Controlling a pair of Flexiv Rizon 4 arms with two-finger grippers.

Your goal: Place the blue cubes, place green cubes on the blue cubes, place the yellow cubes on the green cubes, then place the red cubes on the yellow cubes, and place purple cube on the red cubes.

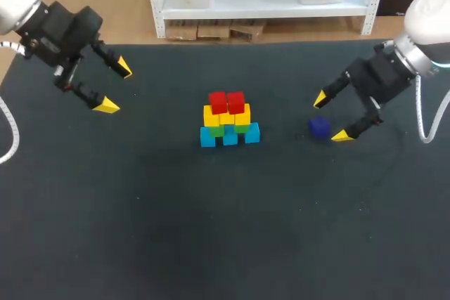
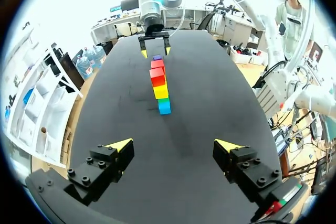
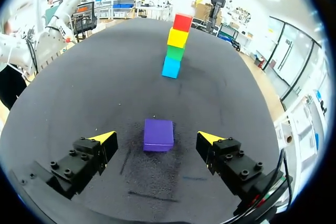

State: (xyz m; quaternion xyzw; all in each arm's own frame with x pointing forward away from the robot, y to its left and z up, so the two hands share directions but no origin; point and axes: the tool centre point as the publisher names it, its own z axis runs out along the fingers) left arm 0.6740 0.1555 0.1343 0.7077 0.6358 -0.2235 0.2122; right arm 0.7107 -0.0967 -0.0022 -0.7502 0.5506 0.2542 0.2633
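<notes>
Purple cube point(image 3: 158, 134): lies flat on the table point(image 1: 140, 230), to the right of the stack and apart from it. It touches no other cube.

Right gripper point(image 3: 157, 137): my fingers are spread wide, one yellow tip on either side of the purple cube. In the right wrist view, bare table shows between the cube and each tip, so neither finger touches it. The gripper holds nothing. In the head view the tips stand low, close to the table surface, and the cube sits between them.

Stack: stands near the middle of the table, ahead of the right gripper and in line with the purple cube. Blue cubes point(image 1: 230, 135) form the bottom row on the table. Green cubes point(image 1: 218, 130) rest on the blue. Yellow cubes point(image 1: 226, 114) rest on the green. Red cubes point(image 1: 226, 102), two side by side, rest on the yellow. The layers look square to one another and upright.

Left gripper point(image 1: 115, 87): my fingers here are also spread wide, with nothing between them and nothing touching them. It hangs above the far left part of the table, well apart from the stack. In the left wrist view the stack stands far ahead of its tips.
</notes>
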